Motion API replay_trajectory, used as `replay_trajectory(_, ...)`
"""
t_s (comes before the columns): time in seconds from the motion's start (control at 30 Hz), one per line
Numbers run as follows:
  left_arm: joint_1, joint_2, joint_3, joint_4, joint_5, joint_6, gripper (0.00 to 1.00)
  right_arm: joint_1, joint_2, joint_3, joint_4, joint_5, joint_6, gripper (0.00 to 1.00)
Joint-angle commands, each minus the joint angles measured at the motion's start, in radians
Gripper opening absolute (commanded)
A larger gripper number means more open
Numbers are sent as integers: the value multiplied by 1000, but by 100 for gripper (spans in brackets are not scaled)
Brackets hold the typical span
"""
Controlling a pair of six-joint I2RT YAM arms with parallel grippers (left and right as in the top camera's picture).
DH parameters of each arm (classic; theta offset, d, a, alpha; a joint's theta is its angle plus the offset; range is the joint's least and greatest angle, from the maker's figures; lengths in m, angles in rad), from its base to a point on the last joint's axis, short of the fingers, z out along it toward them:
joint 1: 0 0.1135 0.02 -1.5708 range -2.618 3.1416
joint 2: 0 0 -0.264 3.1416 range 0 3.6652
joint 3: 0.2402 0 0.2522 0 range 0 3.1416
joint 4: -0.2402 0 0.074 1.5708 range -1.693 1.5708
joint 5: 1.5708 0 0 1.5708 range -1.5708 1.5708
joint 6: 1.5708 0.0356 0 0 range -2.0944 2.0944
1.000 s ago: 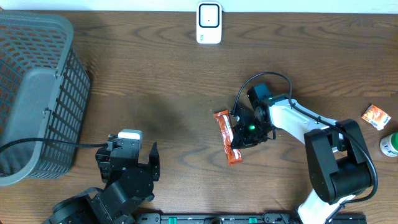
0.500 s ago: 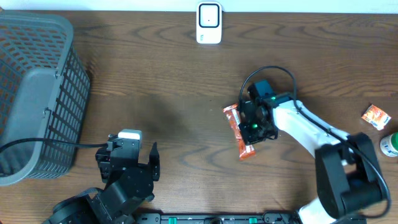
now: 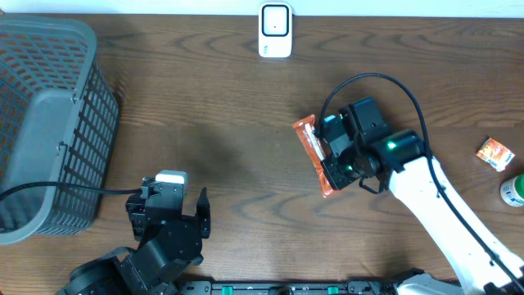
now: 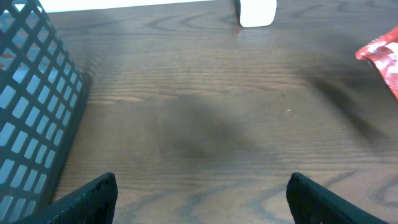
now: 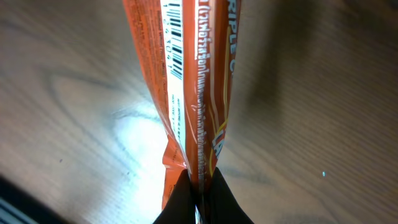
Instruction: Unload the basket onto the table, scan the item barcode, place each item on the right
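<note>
Orange wrapper (image 3: 308, 138), black-and-white barcode (image 5: 176, 31); grey grid-patterned basket (image 3: 92, 123)

Arm hardware, appearance, both units
The right arm (image 3: 426, 184) has a white link shell and a black wrist block with a lit green indicator (image 3: 391, 147); a black cable (image 3: 372, 77) loops above it. The left arm (image 3: 164, 233) is all black housings with a small white-grey block (image 3: 170, 177) on top. The left gripper (image 4: 202, 202) has black fingers (image 4: 90, 199) with textured edges.

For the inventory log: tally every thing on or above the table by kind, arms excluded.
Orange snack packs: 2 (bar, small packet)
Grey basket: 1
White scanner: 1
Green-and-white container: 1
Total: 5
</note>
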Motion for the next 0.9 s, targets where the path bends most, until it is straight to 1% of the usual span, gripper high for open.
replay_trajectory(0.0, 4, -1, -6, -2, -5, -12, 87, 34, -73, 12, -38, -27, -44, 1)
replay_trajectory(0.2, 4, -1, -6, -2, -5, -12, 87, 64, -140, 12, -48, -42, -45, 1)
replay_trajectory(0.33, 4, -1, -6, -2, -5, -12, 87, 69, -149, 12, -49, -72, -45, 1)
replay_trajectory(0.5, 4, -1, -6, -2, -5, -12, 87, 69, -148, 12, -24, -61, -46, 1)
replay_trajectory(0.57, 4, -1, -6, -2, -5, -12, 87, 69, -142, 11, 32, -17, -40, 1)
replay_trajectory(0.7, 4, -1, -6, -2, -5, -12, 87, 69, -113, 11, 213, 184, 13, 1)
replay_trajectory(0.87, 4, -1, -6, -2, -5, -12, 87, 67, 30, 15, 455, 443, 21, 1)
